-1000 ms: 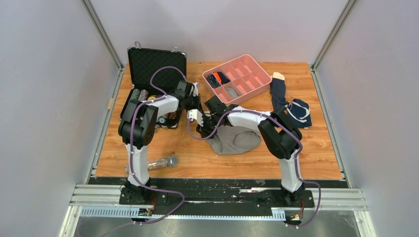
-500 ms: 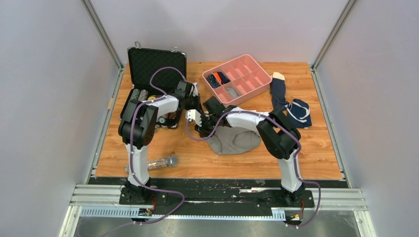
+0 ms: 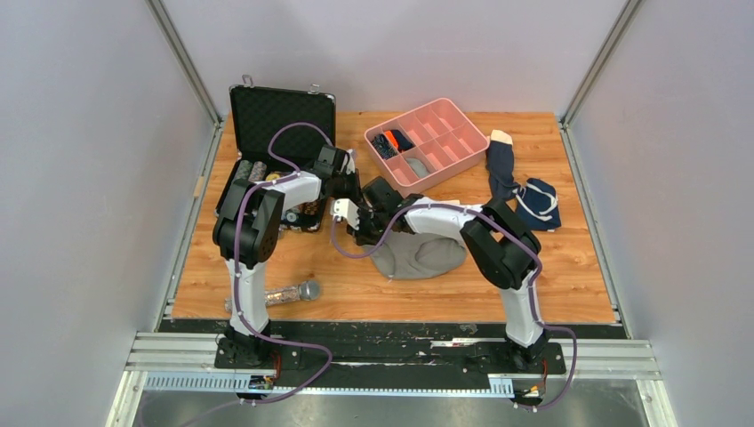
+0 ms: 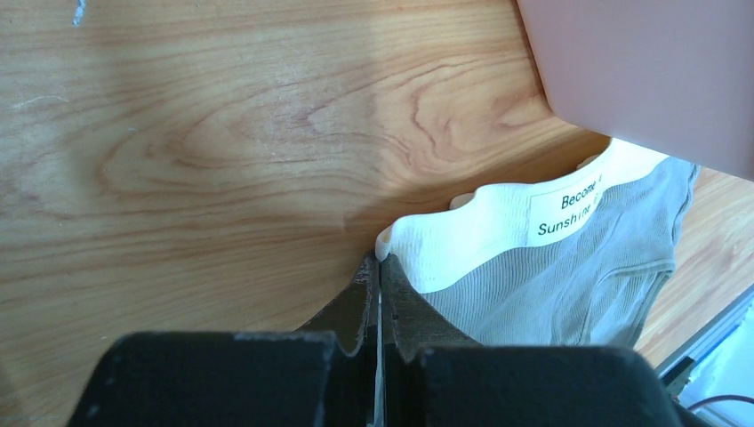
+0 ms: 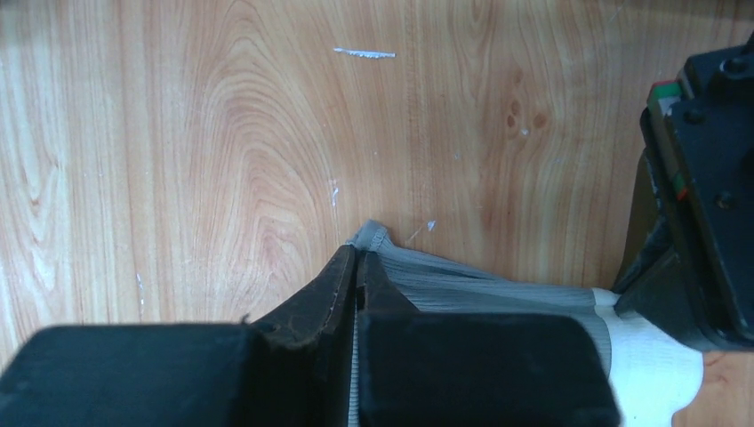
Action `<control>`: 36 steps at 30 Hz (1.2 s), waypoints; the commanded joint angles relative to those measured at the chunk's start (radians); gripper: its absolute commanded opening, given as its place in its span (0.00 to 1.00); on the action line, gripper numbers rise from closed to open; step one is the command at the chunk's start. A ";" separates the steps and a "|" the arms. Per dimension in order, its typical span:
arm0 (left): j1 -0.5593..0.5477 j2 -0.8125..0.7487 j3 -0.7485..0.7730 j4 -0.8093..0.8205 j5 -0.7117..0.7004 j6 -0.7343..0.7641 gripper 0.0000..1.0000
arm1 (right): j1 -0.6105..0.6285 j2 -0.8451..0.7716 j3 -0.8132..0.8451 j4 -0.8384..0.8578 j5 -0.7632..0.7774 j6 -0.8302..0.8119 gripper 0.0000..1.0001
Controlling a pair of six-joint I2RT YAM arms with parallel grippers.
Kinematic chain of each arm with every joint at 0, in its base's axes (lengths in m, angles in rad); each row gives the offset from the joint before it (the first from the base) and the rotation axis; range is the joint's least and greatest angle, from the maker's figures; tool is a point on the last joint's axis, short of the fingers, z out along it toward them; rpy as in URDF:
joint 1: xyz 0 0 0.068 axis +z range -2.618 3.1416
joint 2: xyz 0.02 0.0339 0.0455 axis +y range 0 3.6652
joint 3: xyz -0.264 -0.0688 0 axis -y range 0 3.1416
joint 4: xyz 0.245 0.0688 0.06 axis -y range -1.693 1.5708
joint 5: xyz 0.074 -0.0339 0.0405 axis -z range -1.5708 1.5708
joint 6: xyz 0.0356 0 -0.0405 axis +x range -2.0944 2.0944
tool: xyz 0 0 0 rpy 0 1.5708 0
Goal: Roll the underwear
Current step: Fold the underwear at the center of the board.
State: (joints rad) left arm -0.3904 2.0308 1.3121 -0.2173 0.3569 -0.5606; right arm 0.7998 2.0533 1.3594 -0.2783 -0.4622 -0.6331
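At centre frame on the bench, the underwear looks soft, light and floppy; the left hand pinches its cream-banded corner, the right hand its gray edge, likely sound holds.

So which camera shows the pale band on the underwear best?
The left wrist view: the underwear's band lies unobstructed, its printed label visible. The right wrist view catches only one end; in the top view the arms mostly hide it.

A robotics lab test cell: plain gray walls, metal frame rails, robot arms bolted beside a wooden table.
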 commanded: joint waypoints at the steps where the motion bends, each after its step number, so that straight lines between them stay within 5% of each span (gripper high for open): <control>1: 0.002 -0.059 0.041 -0.036 -0.022 -0.020 0.00 | -0.007 -0.085 -0.041 0.014 0.006 0.036 0.00; 7: 0.022 -0.202 0.002 -0.030 -0.061 -0.125 0.00 | -0.016 -0.201 -0.111 0.050 -0.055 0.081 0.00; 19: 0.022 -0.214 0.074 -0.202 0.009 -0.116 0.00 | -0.055 -0.425 -0.316 0.238 -0.170 0.243 0.00; 36: -0.111 -0.070 0.346 -0.204 0.009 -0.061 0.00 | -0.218 -0.681 -0.551 0.306 -0.243 0.309 0.00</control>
State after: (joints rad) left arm -0.4744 1.9182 1.5887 -0.4801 0.3916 -0.6521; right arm 0.6086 1.4513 0.8589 0.0124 -0.6266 -0.3626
